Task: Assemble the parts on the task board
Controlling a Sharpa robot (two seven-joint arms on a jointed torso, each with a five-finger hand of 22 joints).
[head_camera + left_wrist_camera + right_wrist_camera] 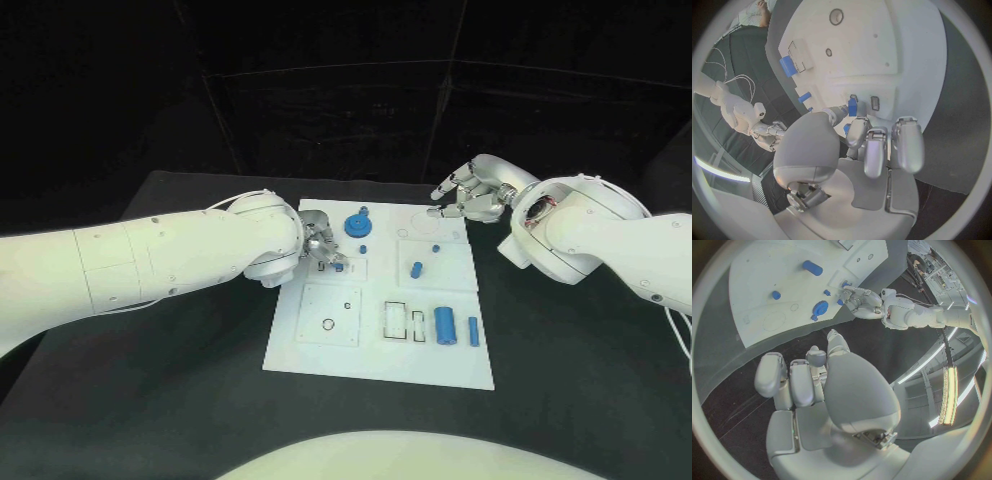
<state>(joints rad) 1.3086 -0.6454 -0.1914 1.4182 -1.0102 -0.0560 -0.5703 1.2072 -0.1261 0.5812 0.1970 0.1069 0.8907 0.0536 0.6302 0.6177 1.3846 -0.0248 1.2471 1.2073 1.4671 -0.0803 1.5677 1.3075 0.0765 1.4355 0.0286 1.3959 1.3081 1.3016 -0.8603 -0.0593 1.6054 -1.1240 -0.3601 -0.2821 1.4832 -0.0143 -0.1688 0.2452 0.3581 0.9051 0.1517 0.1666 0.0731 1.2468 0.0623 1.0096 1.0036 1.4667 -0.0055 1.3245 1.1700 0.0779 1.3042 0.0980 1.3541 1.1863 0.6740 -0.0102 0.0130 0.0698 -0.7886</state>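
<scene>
The white task board (433, 360) lies in the middle of the table. My left hand (320, 246) reaches over its far-left part and pinches a small blue part (852, 106) between thumb and finger, low on the board beside a small slot (874, 103). My right hand (473, 196) hovers at the board's far right corner with its fingers apart and nothing in them. A round blue part with a knob (359, 222) stands at the far middle. Small blue pegs (417, 268) stand further right. Two blue cylinders (446, 322) lie near the front right.
Empty rectangular recesses (395, 318) and a small round hole (329, 324) mark the board's near half. Black table (173, 400) surrounds the board. My left arm (159, 265) lies over the table's left side and my right arm (606, 235) over its far right.
</scene>
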